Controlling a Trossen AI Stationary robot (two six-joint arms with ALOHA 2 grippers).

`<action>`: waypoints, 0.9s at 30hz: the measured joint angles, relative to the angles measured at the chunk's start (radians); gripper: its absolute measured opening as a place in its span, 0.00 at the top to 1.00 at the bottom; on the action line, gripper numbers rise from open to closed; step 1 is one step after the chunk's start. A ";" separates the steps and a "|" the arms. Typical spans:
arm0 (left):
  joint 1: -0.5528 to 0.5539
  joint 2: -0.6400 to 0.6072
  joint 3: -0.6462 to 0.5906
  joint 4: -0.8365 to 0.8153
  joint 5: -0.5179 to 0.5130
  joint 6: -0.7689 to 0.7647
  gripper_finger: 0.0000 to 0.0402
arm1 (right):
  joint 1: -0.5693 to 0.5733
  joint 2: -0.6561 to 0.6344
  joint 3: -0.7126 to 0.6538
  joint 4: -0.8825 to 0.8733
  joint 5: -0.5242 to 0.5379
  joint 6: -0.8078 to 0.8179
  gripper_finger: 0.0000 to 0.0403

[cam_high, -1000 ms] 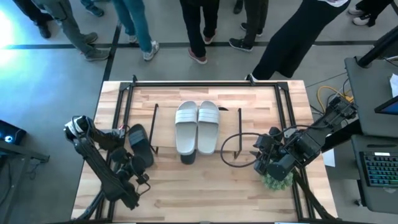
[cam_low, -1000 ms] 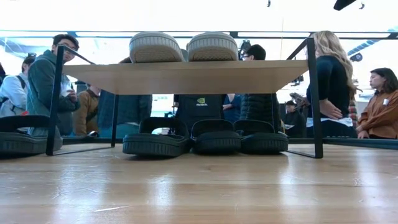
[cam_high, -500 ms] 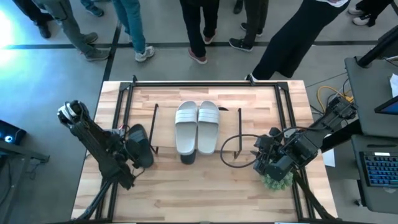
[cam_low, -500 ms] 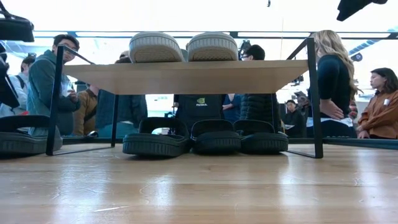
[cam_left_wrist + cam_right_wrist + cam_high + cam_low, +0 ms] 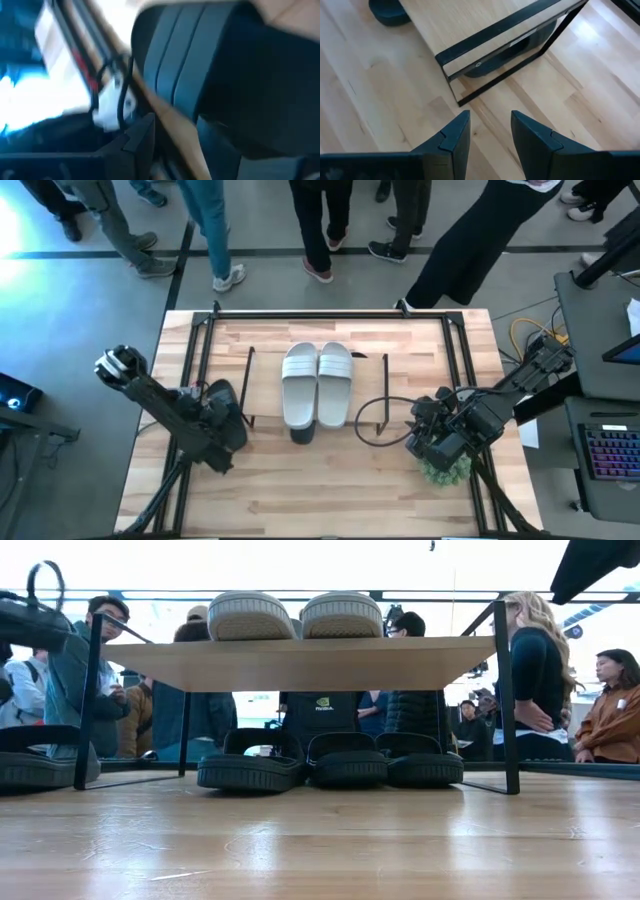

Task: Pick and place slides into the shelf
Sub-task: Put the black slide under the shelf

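Room: people stand along the far edge of the wooden table [image 5: 330, 485]; more of them show behind the rack in the low view.
Shelf: the shelf [image 5: 300, 662] stands mid-table, light board on thin black legs.
On top: the two pale slides [image 5: 318, 383] lie side by side on the board.
Underneath: three black slides [image 5: 330, 760] sit in a row on the tabletop under the board, heels toward the low camera.
Last slide: the fourth black slide [image 5: 226, 414] lies on the table just left of the shelf's left legs, outside the rack.
Left gripper: the left gripper [image 5: 222, 430] is at that slide, its arm partly over it; I cannot tell whether the fingers have hold of it or stand clear.
Right gripper: the right gripper [image 5: 490, 132] hovers at the shelf's right end, fingers apart and holding nothing.
Handling: judged light, rubbery and a little flexible; the wide strap or the sole's edge looks the surest place to pinch, and the foam should not slip much.
Hard to see: the left wrist view is smeared, showing only dark ribbed strap close up; contact is not readable from above either.
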 joint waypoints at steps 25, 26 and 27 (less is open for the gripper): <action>0.342 0.043 0.105 -0.077 -0.036 0.477 0.70 | -0.023 -0.041 0.009 -0.007 -0.076 0.090 0.67; 0.341 0.051 0.096 -0.075 -0.038 0.494 0.70 | -0.026 -0.042 0.009 -0.007 -0.084 0.095 0.67; 0.341 0.058 0.086 -0.075 -0.038 0.502 0.70 | -0.030 -0.042 0.009 -0.007 -0.093 0.098 0.67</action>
